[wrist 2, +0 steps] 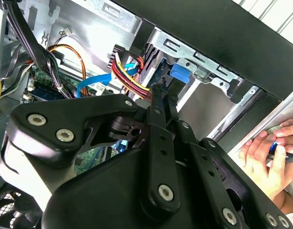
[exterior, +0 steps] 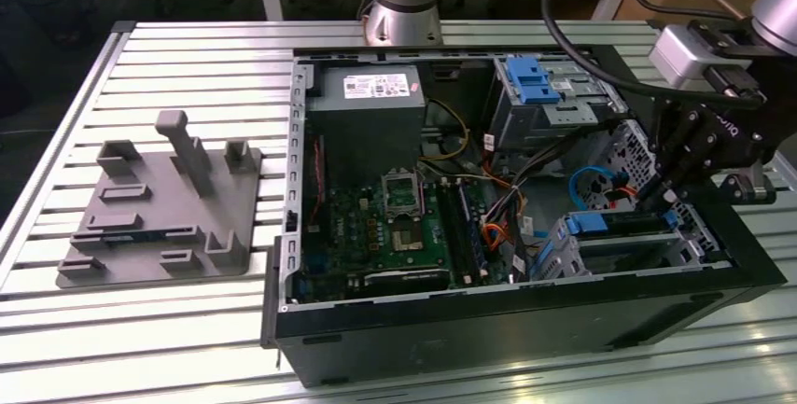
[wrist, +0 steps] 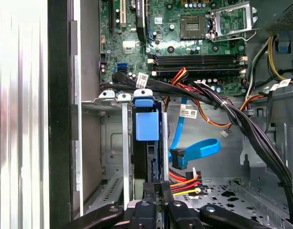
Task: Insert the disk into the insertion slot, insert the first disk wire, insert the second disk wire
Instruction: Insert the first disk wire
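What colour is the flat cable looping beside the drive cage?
The flat cable is bright blue; clearest in the first wrist view.

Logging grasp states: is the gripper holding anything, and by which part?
Cannot be told. The gripper sits at the plug end of the red and yellow wire bundle; the contact itself is hidden.

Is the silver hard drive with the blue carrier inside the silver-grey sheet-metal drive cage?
Yes, the first wrist view shows the hard drive standing within the drive cage.
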### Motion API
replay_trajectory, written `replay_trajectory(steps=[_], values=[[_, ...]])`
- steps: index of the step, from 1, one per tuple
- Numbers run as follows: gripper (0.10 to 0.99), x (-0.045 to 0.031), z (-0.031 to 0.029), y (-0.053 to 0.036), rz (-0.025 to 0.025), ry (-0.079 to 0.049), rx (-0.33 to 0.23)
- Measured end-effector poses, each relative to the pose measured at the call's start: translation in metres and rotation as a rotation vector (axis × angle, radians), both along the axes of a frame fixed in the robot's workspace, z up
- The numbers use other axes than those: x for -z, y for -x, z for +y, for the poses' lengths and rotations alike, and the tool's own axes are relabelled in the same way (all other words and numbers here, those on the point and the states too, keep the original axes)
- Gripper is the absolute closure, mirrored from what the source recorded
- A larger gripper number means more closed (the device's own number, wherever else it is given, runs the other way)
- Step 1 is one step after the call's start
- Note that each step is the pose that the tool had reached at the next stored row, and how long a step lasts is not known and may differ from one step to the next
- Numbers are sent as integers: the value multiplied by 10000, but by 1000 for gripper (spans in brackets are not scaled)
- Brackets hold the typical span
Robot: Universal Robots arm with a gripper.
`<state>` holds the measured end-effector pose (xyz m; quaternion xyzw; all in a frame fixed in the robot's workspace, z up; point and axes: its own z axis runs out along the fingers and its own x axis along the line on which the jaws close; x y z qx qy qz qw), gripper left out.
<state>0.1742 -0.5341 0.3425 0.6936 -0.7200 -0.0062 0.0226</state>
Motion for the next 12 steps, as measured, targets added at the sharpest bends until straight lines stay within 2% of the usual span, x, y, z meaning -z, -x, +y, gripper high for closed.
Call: replay_trajectory(steps=[12], values=[[922, 31, -7, 3, 0, -1, 0]])
